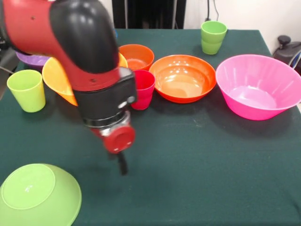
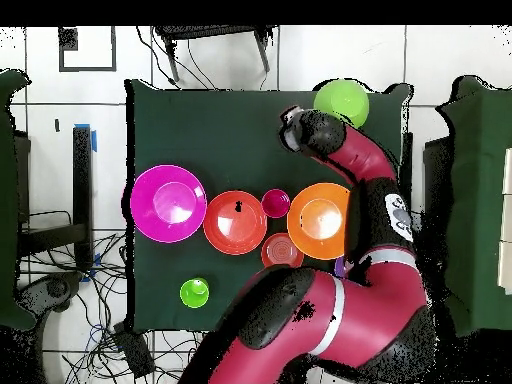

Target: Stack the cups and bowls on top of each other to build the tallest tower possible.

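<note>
Front view: gripper [image 1: 121, 162] is seen low over the green cloth [image 1: 197, 165], just beside the lime green bowl [image 1: 37, 195], which sits rim-down at the near corner. Only one dark fingertip shows, so jaw state cannot be told. No tower is built yet; nothing is stacked on the lime bowl. Judged step: fetching the large pink bowl [image 1: 256, 87] to be set on it. Its rim should be gripped at one side and the bowl lowered centred on the flat base. Pink bowl, medium orange bowl [image 1: 183, 77], small dark orange bowl [image 1: 136, 56] and red-pink cup [image 1: 142, 89] are all seen empty.

Overhead view: bowls are laid in a row, all separate; one light green cup [image 2: 194, 293] stands apart.
</note>
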{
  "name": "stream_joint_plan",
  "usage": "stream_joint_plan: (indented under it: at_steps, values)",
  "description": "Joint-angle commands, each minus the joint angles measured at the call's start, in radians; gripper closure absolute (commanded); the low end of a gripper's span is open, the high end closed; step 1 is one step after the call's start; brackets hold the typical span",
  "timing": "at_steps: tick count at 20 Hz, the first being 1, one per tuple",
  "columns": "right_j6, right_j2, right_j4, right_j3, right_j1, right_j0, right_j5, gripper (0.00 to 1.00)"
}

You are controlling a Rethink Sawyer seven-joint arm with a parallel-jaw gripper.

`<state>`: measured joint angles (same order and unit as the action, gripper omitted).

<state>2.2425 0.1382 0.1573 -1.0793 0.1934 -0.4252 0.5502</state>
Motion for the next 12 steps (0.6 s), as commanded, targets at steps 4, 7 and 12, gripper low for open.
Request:
stream_joint_plan:
  at_steps: [4, 7, 12]
  values:
    - [0.131, -0.079, 0.011, -0.232, 0.237, 0.027, 0.259, 0.00]
    - [0.107, -0.128, -0.024, -0.196, 0.280, 0.021, 0.276, 0.00]
    - [0.018, -0.187, -0.096, -0.017, 0.242, -0.004, 0.277, 0.00]
